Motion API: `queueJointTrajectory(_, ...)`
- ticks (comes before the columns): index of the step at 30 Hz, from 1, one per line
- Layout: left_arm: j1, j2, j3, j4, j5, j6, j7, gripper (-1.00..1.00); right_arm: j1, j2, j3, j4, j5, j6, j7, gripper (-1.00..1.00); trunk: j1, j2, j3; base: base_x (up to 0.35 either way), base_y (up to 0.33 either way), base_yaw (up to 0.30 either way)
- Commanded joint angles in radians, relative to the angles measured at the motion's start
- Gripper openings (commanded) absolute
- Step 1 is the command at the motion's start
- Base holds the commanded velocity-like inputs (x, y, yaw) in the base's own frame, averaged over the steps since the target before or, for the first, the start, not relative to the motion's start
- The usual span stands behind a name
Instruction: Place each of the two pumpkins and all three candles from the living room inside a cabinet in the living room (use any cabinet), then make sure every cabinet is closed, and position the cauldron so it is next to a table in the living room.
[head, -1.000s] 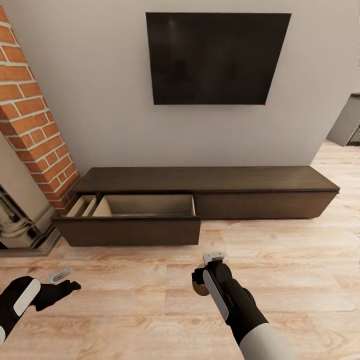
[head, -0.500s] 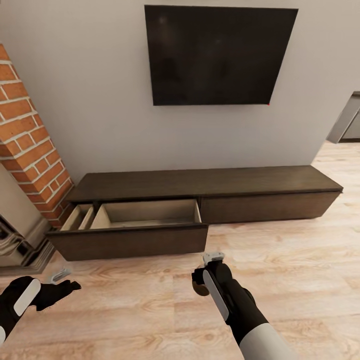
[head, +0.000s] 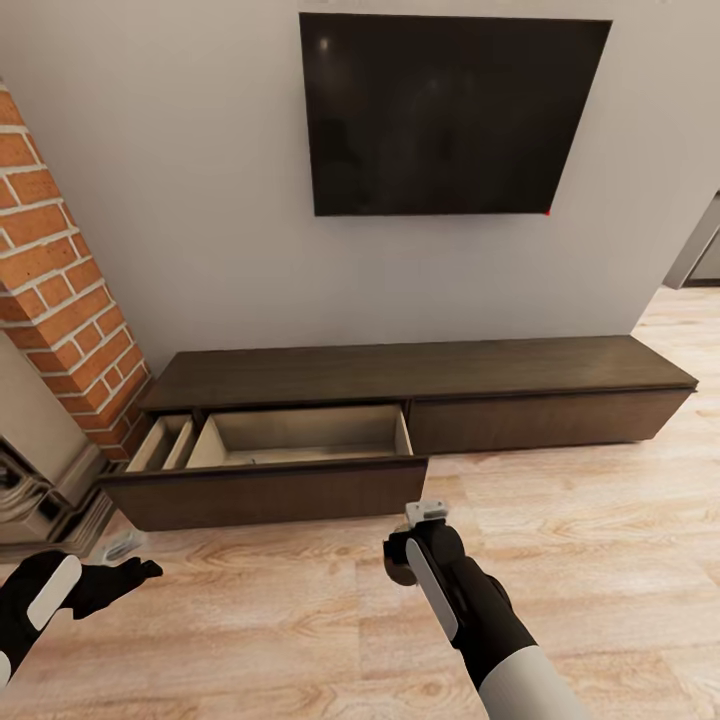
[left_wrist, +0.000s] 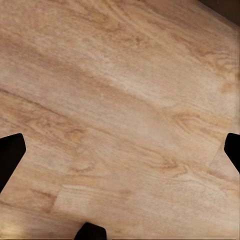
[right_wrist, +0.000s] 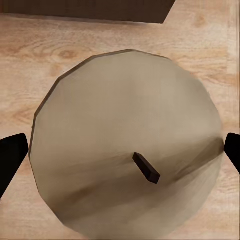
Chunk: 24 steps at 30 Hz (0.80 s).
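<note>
The cabinet (head: 430, 368) runs long, low and dark brown along the wall ahead. Its left drawer (head: 268, 494) is pulled out and shows pale beige inner walls (head: 310, 428); the right front is closed. My right gripper (head: 402, 566) hangs over the floor just in front of that drawer's right end, shut on a beige candle (right_wrist: 125, 145). The right wrist view looks down on the candle's flat top and dark wick, with the fingertips (right_wrist: 10, 159) at either side of it. My left gripper (head: 122, 562) is open over bare floor at the lower left, its fingers (left_wrist: 10, 156) spread wide apart.
A black TV (head: 452, 112) hangs on the wall above the cabinet. A red brick column (head: 60, 280) and a grey fireplace base (head: 40, 485) stand at the left, close to the open drawer. Light wood floor (head: 600, 560) spreads to the right.
The whole picture has shifted: the camera has come closer to the cabinet and a little left. Both arms hold the same pose, the right still shut on the candle.
</note>
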<state>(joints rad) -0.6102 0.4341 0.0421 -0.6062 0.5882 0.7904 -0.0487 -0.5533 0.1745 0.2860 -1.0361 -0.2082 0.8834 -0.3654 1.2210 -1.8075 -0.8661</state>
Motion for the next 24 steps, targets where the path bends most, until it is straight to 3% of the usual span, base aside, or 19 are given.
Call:
queueJointTrajectory(1,0.000,0.000,0.004,-0.001,-0.005,0.007,-0.005,1.00,0.000,0.000,0.002,-0.002,-0.012,-0.001,-0.010,-1.00,-0.004,0.007,0.002,0.000,0.000,0.000)
queueJointTrajectory(9,0.001,0.007,0.004,-0.032,-0.005,0.051,-0.004,1.00,0.000,0.000,0.005,-0.005,-0.013,-0.006,-0.007,-1.00,-0.035,0.063,0.027,0.000,0.000,0.000)
queueJointTrajectory(15,0.060,0.009,0.013,-0.233,-0.006,0.160,-0.005,1.00,0.002,0.000,0.005,-0.032,-0.018,-0.006,-0.008,-1.00,-0.058,0.105,0.046,0.000,0.000,0.000)
queueJointTrajectory(17,0.108,0.009,0.052,-0.347,-0.004,0.206,-0.005,1.00,0.003,0.000,0.005,-0.047,-0.023,-0.006,-0.009,-1.00,-0.065,0.119,0.052,0.000,0.000,0.000)
queueJointTrajectory(19,0.191,0.009,0.142,-0.526,0.008,0.244,-0.008,1.00,0.003,0.000,0.005,-0.057,-0.055,-0.003,-0.011,-1.00,-0.073,0.133,0.059,0.000,0.000,0.000)
queueJointTrajectory(20,0.253,0.008,0.197,-0.640,0.034,0.253,-0.017,1.00,0.003,0.000,0.005,-0.065,-0.090,-0.001,-0.012,-1.00,-0.077,0.140,0.062,0.000,0.000,0.000)
queueJointTrajectory(21,0.290,0.008,0.226,-0.701,0.059,0.256,-0.022,1.00,0.003,0.000,0.005,-0.077,-0.115,0.001,-0.013,-1.00,-0.081,0.147,0.065,0.000,0.000,0.000)
queueJointTrajectory(24,0.368,0.011,0.280,-0.801,0.165,0.257,-0.032,1.00,0.007,0.000,0.005,-0.139,-0.177,0.018,-0.016,-1.00,-0.092,0.168,0.074,0.000,0.000,0.000)
